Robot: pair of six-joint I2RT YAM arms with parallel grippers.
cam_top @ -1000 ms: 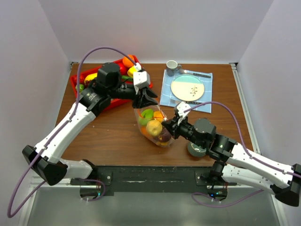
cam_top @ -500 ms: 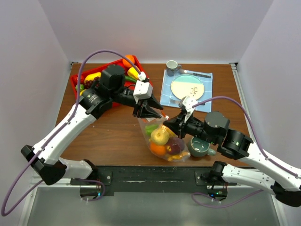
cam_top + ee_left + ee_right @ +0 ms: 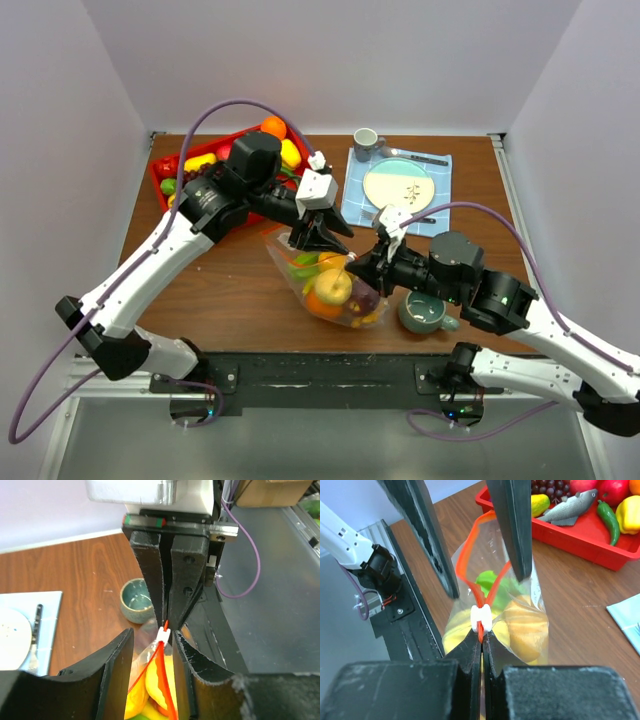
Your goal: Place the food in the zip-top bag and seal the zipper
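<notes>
From the right wrist, you lose the base of the zip-top bag (image 3: 520,605) behind the right gripper (image 3: 481,639), whose near fingers (image 3: 410,690) are a blur. One lip of the zipper (image 3: 464,565) passes behind a finger of the left gripper (image 3: 487,582). Beyond the fingertips, the tray (image 3: 580,537) is cut by the frame. From the left wrist, the food (image 3: 137,700) under the fingertips runs off the bottom edge. Overhead, the zipper is too small to follow.

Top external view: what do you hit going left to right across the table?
red tray → zip-top bag → teal cup
</notes>
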